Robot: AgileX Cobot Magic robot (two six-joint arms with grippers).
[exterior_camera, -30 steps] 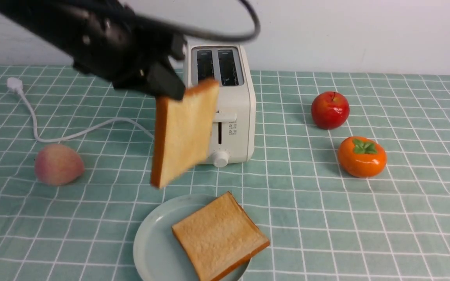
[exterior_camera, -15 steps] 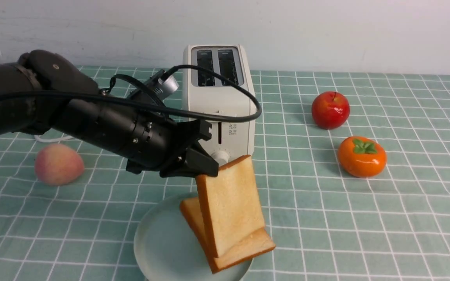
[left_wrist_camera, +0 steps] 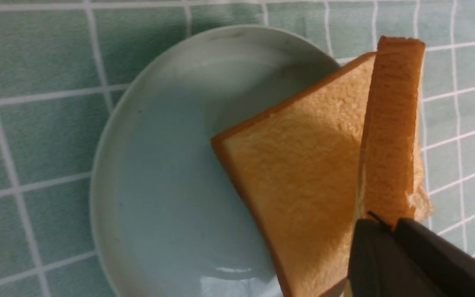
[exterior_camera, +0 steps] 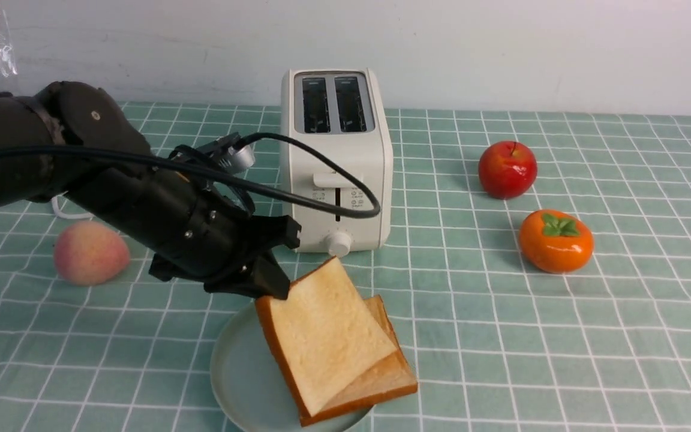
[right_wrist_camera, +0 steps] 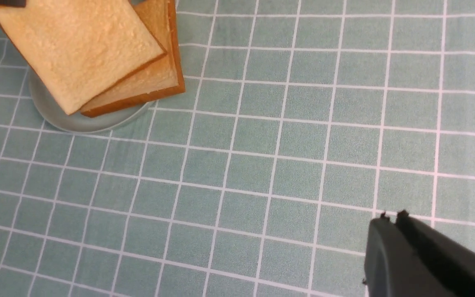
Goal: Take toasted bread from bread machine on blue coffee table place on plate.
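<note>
Golden toast slice (exterior_camera: pixel 324 330) clamped in my left pincer (exterior_camera: pixel 273 290).
It tilts over the plate (exterior_camera: pixel 234 375), its low edge on the second slice (exterior_camera: pixel 390 375) lying there; my right pincer (right_wrist_camera: pixel 392 215) is closed.

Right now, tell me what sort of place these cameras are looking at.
Probably a mock breakfast table set up for robot work, not a real kitchen: a toaster and a plate of toast on a checked teal tablecloth, an apple and a peach lying loose, a bare white wall behind.
</note>
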